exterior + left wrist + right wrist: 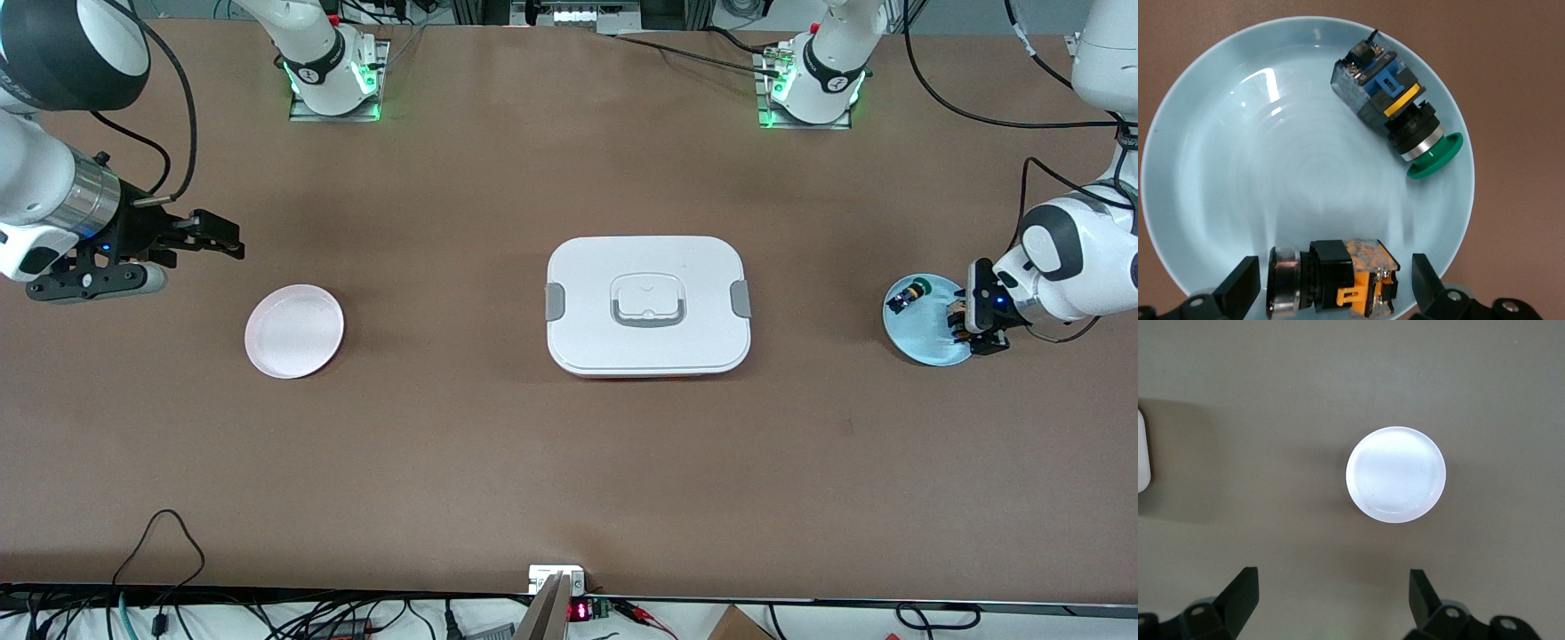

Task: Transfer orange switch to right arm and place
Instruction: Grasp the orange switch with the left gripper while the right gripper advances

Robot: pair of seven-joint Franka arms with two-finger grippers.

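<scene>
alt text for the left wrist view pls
The left gripper, fingers open, straddles the orange switch lying on its side on a light blue plate. A green-capped switch lies at the plate's rim, its cap just inside the edge.

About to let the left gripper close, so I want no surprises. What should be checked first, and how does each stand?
1. Left gripper open: ok.
2. Orange switch between its fingers: ok.
3. Green switch apart from the fingers: ok.
4. Both switches lying on the blue plate: ok.
5. Right gripper open, waiting above the table near the pink plate: ok.
6. Finger height against the orange switch: cannot tell.
</scene>
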